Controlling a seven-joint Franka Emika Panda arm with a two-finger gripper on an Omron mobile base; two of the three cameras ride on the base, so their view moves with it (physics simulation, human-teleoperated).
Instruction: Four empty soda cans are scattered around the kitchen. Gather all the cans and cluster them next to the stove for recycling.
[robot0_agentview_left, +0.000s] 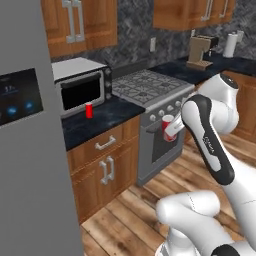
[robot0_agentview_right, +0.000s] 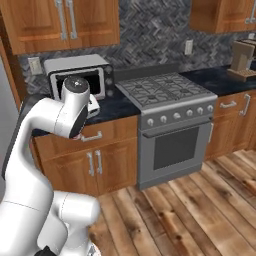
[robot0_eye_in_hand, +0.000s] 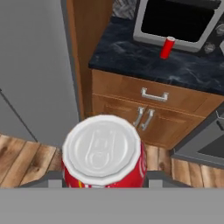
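We carry a red-and-white soda can (robot0_eye_in_hand: 103, 153) pinched between our gripper's (robot0_eye_in_hand: 103, 180) narrowly parted fingers, in the air before the stove (robot0_agentview_left: 150, 87), presumably to set it beside the red can (robot0_agentview_left: 89, 110) already waiting on the counter (robot0_agentview_left: 105, 117).

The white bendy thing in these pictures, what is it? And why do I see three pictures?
It is a robot arm on a base that can drive around a pretend kitchen. Two cameras ride on the base, behind the arm to its left and right. The third sits on its hand and looks along the claw. The claw is shut on a red-and-white soda can, carried in the air in front of the stove. Another red can stands on the black counter, in front of the silver toaster oven.
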